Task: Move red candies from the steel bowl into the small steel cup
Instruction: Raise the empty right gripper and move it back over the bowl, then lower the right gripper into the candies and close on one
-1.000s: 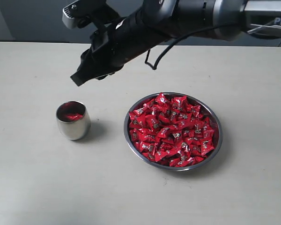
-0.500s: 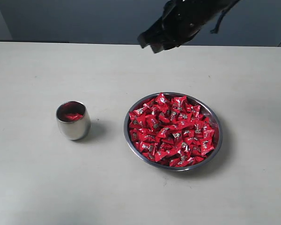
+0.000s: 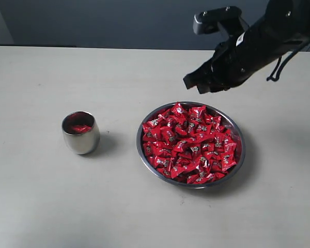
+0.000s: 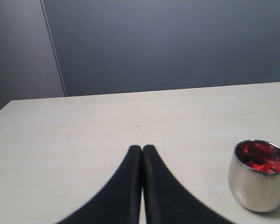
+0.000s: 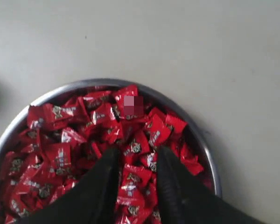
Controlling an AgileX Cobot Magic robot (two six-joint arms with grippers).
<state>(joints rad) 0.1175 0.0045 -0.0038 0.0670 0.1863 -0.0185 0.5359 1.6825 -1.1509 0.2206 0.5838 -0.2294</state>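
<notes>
Above steel bowl, R gripper jaws apart, empty (L gripper closed).

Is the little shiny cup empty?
No, the small steel cup has red candies showing inside it.

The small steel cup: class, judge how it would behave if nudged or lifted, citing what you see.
The small steel cup would probably slide rather than tip when nudged, since its body is short and wide and stands upright on a flat base. Its mirror-polished sides look slippery to grip. Small, with just some red candies inside, it is likely light.
</notes>
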